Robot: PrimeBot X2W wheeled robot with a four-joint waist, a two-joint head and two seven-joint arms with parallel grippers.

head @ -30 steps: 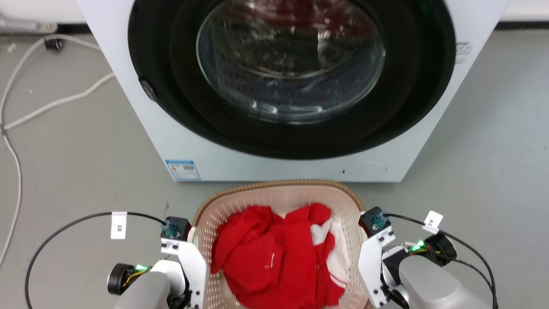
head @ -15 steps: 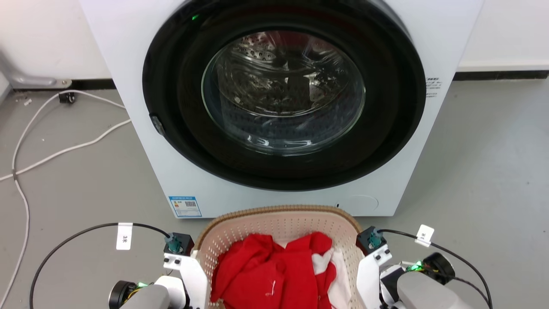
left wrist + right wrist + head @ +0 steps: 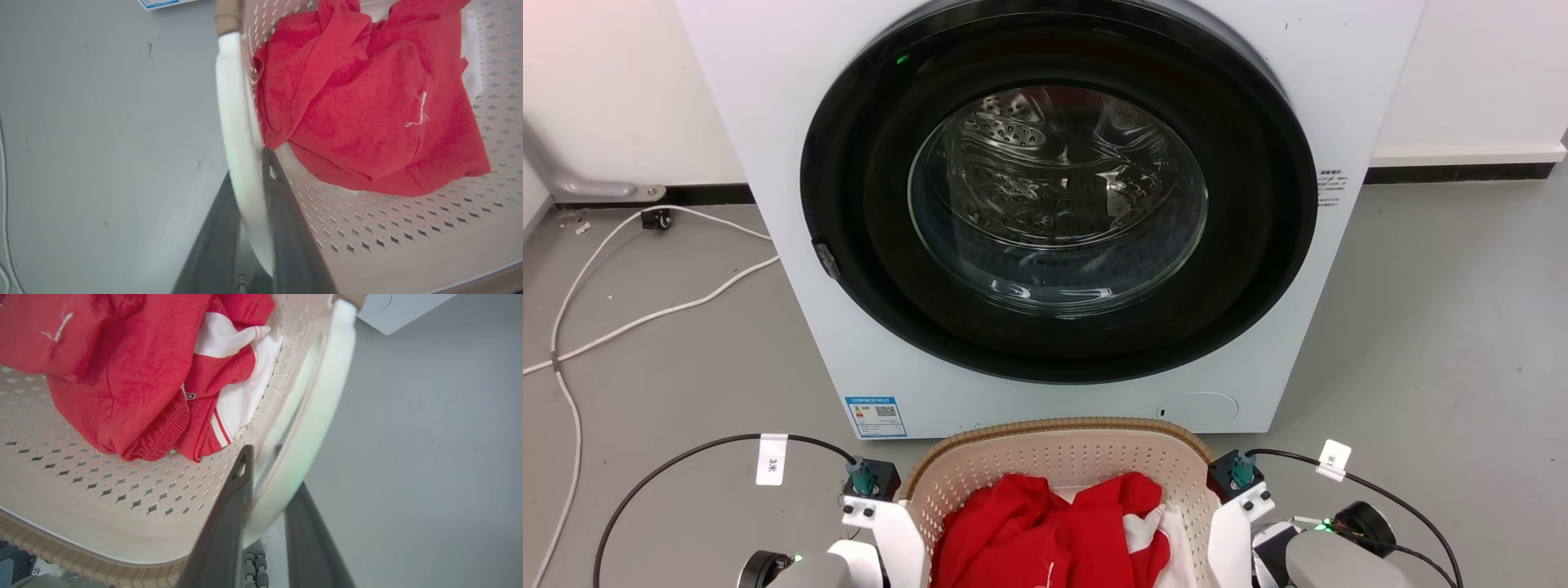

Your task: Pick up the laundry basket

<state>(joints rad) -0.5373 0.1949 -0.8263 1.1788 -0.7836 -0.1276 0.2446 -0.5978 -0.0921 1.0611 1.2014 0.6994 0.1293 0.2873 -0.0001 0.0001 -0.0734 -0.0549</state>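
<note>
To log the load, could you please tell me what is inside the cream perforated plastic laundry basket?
A crumpled red fabric garment lies partly over a white fabric piece with red stripes; anything beneath them is covered.

cable tag (image 3: 772,460) reads "3米"

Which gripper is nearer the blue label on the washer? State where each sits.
Left. The left gripper grips the laundry basket by the handle on the blue label side; the right gripper grips the opposite handle, across the basket from it.
</note>
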